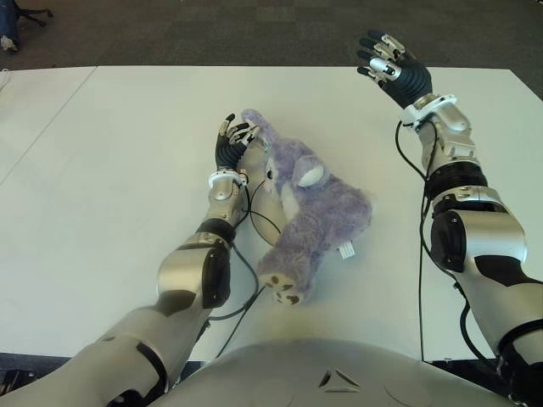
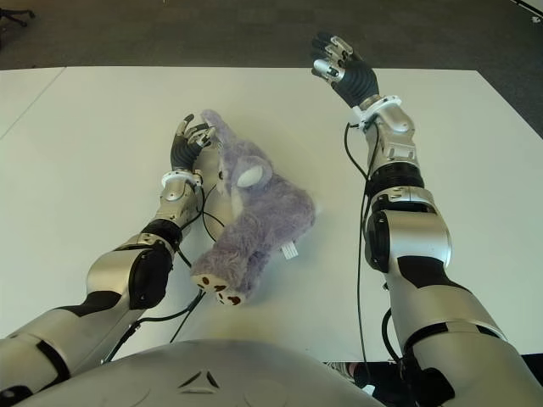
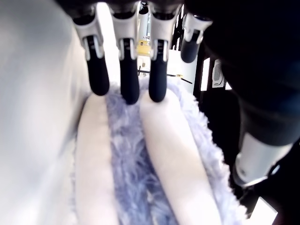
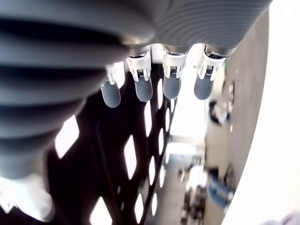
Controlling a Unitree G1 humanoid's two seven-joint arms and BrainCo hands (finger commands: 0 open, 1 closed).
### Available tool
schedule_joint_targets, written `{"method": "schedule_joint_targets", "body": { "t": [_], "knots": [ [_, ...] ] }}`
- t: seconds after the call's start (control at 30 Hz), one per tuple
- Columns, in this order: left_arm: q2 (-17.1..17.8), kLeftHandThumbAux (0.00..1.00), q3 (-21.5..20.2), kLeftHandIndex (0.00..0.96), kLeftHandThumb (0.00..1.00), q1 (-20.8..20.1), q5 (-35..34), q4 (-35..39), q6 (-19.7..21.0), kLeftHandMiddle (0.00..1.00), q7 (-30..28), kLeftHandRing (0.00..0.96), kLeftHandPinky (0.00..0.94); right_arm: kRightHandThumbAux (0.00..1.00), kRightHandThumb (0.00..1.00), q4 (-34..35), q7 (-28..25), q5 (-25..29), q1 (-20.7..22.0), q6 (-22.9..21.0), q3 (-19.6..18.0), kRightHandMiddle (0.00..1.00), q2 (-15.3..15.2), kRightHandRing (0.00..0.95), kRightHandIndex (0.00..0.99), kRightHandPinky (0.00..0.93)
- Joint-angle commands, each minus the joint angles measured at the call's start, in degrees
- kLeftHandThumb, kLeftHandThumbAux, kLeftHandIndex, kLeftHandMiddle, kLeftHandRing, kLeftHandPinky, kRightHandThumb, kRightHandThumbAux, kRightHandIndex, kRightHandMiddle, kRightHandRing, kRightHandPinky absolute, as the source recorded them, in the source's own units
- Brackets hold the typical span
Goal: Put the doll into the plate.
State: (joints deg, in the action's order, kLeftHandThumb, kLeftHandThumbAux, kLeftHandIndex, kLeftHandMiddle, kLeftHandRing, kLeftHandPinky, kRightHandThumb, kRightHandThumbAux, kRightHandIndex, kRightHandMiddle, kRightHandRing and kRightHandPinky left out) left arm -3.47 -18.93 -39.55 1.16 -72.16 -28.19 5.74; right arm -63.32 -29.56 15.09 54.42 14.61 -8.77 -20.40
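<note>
My left hand, fingers spread, touches the fluffy purple plush doll mid white tabletop, right hand spread empty near far edge; no plate visible, grasp next.

The doll is shaggy lilac plush with smoother pale cloth patches on its ear and feet. The surface looks smooth, matt white. Both the left hand and the right hand show dark ribbed rubbery skin with glossy silver metal joints. The floor is dull grey carpet.
</note>
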Motion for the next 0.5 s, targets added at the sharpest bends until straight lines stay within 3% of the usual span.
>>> {"method": "schedule_joint_targets", "body": {
  "t": [0.03, 0.27, 0.5],
  "knots": [
    [-1.14, 0.693, 0.23, 0.118, 0.000, 6.66, -0.28, -5.41, 7.96, 0.296, 1.31, 0.318, 0.312, 0.713, 0.000, -9.81, 9.79, -4.16, 0.25, 4.65, -0.58, 0.019, 4.05, 0.000, 0.049, 0.000],
    [-0.72, 0.675, 0.09, 0.099, 0.000, 6.61, -0.30, -5.67, 9.18, 0.286, 1.18, 0.305, 0.285, 0.716, 0.000, -12.42, 16.58, -7.43, 1.04, 4.10, -0.75, 0.009, 5.24, 0.000, 0.027, 0.000],
    [-0.49, 0.682, -0.08, 0.101, 0.000, 6.82, -0.36, -5.72, 8.97, 0.287, 0.95, 0.302, 0.298, 0.715, 0.000, -13.14, 18.80, -9.33, 0.29, 3.80, -1.55, 0.009, 5.75, 0.000, 0.023, 0.000]
  ]
}}
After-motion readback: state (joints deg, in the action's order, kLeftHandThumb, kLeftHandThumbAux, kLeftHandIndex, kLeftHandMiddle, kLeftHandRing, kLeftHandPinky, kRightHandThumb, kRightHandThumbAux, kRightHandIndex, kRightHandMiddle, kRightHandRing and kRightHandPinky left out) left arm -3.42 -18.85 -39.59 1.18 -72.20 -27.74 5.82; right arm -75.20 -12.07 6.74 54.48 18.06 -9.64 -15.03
